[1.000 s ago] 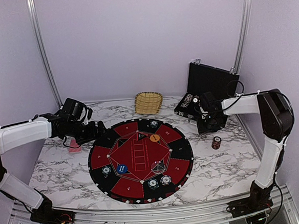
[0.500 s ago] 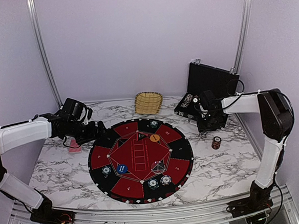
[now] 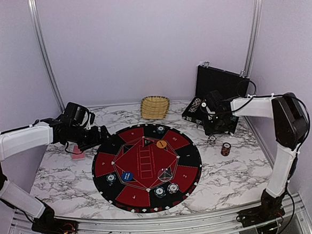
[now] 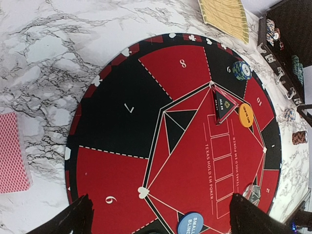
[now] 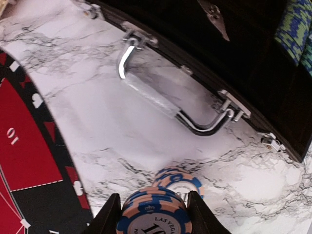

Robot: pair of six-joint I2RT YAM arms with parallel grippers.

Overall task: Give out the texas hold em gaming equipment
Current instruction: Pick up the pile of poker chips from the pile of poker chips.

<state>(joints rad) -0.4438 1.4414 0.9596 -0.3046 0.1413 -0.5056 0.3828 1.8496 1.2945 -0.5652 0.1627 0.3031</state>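
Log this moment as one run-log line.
left gripper: open, over mat | right gripper: shut on pink-and-blue chips, before case | another chip on table below | card deck left of mat

Right gripper [image 5: 154,218] narrowed onto pink-and-blue chip stack [image 5: 154,209]. Drawn back toward black case [image 3: 218,85]. Small chip [image 3: 211,140] newly exposed in top view, near dark red stack [image 3: 225,148].

Poker chips [image 3: 159,191], button discs [image 3: 161,144] rest on mat [image 3: 136,196]; red-backed cards [image 4: 13,152] beside.
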